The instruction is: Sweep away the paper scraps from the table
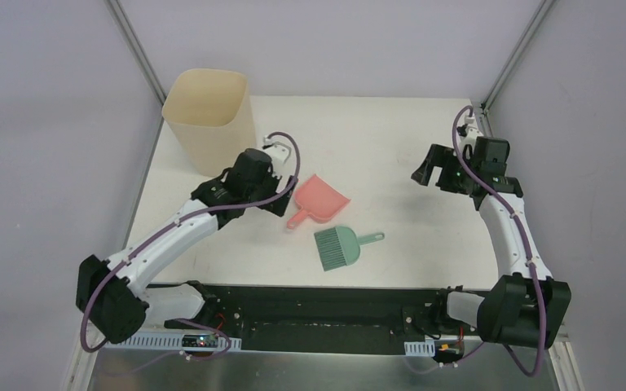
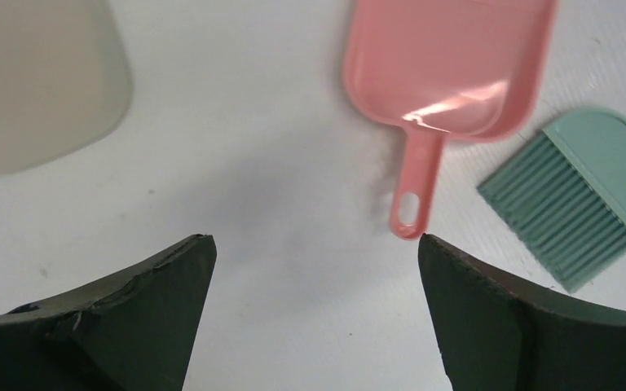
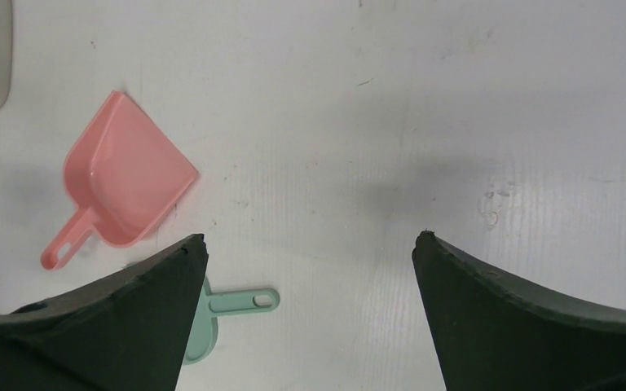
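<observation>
Left tool: your left gripper (image 2: 314, 244) hangs with its fingers wide apart and nothing between them. The looped handle tip of the flat pink plastic dustpan (image 1: 322, 198) lies just beyond its fingertips.
Right tool: your right gripper (image 3: 310, 240) is likewise spread and empty, over the bare right side of the table and well apart from both tools.
Paper scraps: you can find none of the small paper scraps in any of the three views. The floor of the tall cream plastic bin (image 1: 209, 122) is not shown, so you cannot tell whether they are inside.
Risk, false finish: a wad could lie under an arm or behind the bin (both hide some surface), so check before you call it done.
Risk, handle: if you go for the dustpan, the thin handle lies flat. Fingers closing too high would probably skid it toward the teal plastic hand brush (image 1: 336, 248) just beside it.
Risk, bin: the left wrist is near the bin, and a wide swing could tip it.
Surface: the large flat white table (image 1: 391, 138) with a black front edge looks smooth and faintly scuffed.
Room: plain grey walls, with slanted metal posts at the far corners.
</observation>
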